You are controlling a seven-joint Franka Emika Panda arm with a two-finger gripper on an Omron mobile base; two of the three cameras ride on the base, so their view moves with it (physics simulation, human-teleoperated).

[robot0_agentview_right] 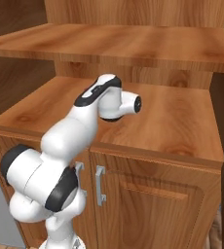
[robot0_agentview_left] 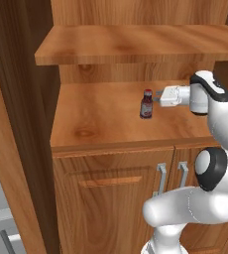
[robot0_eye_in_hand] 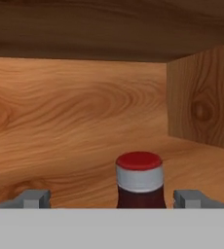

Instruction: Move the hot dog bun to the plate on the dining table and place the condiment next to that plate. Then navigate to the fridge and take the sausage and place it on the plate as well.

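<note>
Condiment (robot0_agentview_left: 146, 103) bottle, dark red with red cap and pale collar, stands upright on the wooden counter (robot0_agentview_left: 96, 119) in the cabinet nook, below the wooden shelf (robot0_agentview_left: 136, 47). In the hand view the bottle (robot0_eye_in_hand: 139, 181) sits between the two fingertips (robot0_eye_in_hand: 33, 198), slightly right of centre, with clear gaps on both sides, not touched. Gripper (robot0_eye_in_hand: 113, 199) jaws spread wide apart, nothing clamped. From the left base view the gripper (robot0_agentview_left: 158, 97) points sideways at the bottle, level with its upper half, tips just beside it; contact not evident. Arm reaches in from the right over the counter top. Below the counter: cabinet doors (robot0_agentview_left: 116, 193) with two metal handles (robot0_agentview_left: 160, 179) side by side. Back and side walls of the nook are wood.
</note>
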